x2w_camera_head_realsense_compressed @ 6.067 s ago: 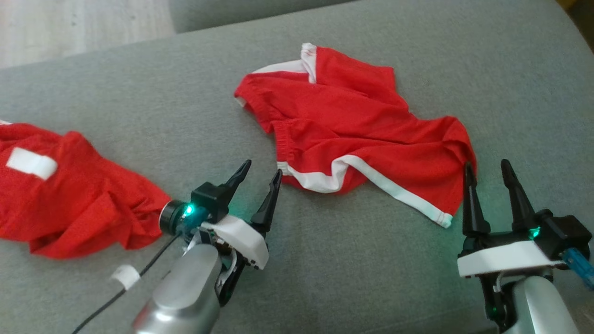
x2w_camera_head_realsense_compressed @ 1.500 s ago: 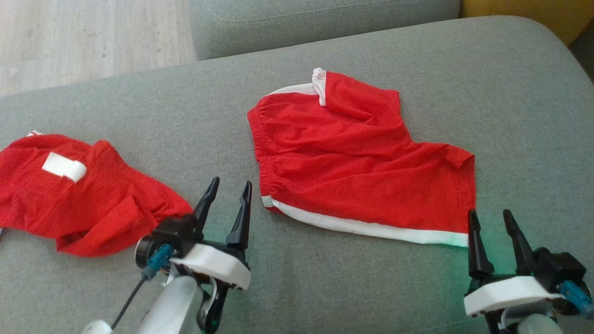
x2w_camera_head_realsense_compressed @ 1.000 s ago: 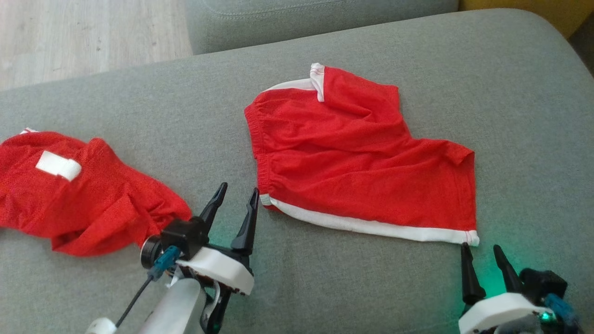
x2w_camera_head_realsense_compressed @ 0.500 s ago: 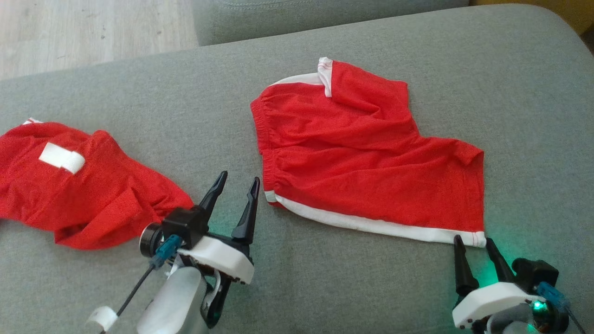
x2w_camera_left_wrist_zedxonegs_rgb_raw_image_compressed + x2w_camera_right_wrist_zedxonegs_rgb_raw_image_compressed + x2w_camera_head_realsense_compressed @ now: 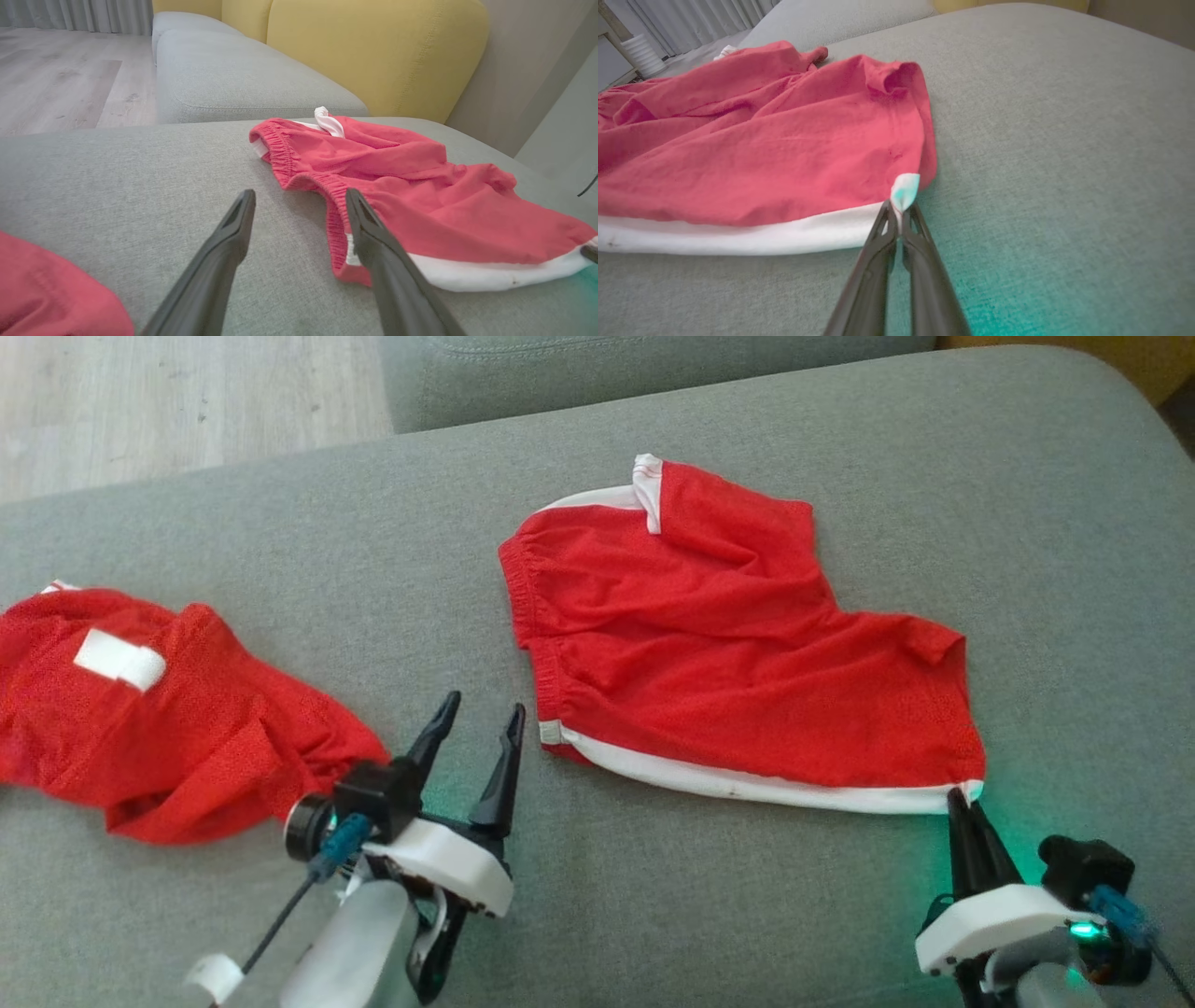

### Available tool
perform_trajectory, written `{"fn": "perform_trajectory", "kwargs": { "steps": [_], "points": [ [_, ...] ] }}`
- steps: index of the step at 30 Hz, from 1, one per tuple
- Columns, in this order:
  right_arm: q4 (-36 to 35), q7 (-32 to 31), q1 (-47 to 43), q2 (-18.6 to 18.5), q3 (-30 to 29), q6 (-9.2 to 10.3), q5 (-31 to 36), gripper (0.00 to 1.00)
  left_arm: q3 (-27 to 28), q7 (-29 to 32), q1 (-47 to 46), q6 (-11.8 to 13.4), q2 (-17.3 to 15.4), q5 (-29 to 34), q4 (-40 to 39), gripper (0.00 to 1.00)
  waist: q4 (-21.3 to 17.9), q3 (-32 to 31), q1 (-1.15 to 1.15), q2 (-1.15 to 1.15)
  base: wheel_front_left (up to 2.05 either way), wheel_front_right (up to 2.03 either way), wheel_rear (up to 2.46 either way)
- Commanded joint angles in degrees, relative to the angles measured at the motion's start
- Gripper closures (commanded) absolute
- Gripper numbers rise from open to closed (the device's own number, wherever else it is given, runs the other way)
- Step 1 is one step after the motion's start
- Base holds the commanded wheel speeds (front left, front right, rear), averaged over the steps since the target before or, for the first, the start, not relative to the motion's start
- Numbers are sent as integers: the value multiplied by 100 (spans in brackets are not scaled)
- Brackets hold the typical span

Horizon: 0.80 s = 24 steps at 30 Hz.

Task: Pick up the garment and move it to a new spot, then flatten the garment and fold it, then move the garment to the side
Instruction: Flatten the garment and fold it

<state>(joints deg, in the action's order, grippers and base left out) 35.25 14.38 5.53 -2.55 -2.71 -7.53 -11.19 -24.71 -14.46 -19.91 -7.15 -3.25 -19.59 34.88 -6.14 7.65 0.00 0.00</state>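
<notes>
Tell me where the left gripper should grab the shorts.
Probably the near waistband corner of the shorts, where the white stripe ends: it lies just ahead of the open left gripper. Come in low from the robot's side; the right gripper pinches the opposite hem corner.

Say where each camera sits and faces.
Head view: on the head, looking down at red shorts on a grey sofa cushion, second red garment left; left tool open, right tool shut on the shorts' hem corner.
Left wrist view: low over the cushion, facing the waistband and a yellow backrest; own spread fingers.
Right wrist view: low, facing the pinched hem corner; own closed fingers.
Shared: both wrist views show the shorts' white hem.
</notes>
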Motion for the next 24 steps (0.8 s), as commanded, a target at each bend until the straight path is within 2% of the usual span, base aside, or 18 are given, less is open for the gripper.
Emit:
{"fn": "perform_trajectory", "kwargs": {
  "steps": [1, 9, 20, 21, 22, 23, 24],
  "points": [
    [-170, 62, 97, -32, 105, 4, 31, 100, 97, -54, -255, -32, -53, 18, -133, 0, -10, -7, 0, 0, 0, 0, 0],
    [-232, 62, 90, -32, 139, 4, -24, 100, -647, 21, -412, -33, -174, -338, 352, 0, -133, -14, 0, 0, 0, 0, 0],
    [-225, 62, 158, -32, 267, 4, -43, 100, -1316, 4, -842, -34, -234, -866, 718, 0, -267, 68, 0, 0, 0, 0, 0],
    [-227, 62, 162, -32, 275, 4, -46, 100, -1377, 3, -868, -34, -244, -912, 745, 15, -276, 72, 0, 0, 0, 0, 0],
    [-229, 62, 164, -32, 283, 4, -48, 100, -1431, 1, -894, -34, -256, -953, 773, 50, -284, 77, 0, 0, 0, 0, 0],
    [-233, 62, 168, -32, 290, 4, -52, 100, -1480, -1, -920, -34, -266, -993, 799, 54, -290, 83, 0, 0, 0, 0, 0],
    [-237, 62, 171, -32, 297, 4, -56, 100, -1533, -2, -944, -34, -274, -1034, 823, 65, -295, 89, 0, 0, 0, 0, 0]
  ]
}}
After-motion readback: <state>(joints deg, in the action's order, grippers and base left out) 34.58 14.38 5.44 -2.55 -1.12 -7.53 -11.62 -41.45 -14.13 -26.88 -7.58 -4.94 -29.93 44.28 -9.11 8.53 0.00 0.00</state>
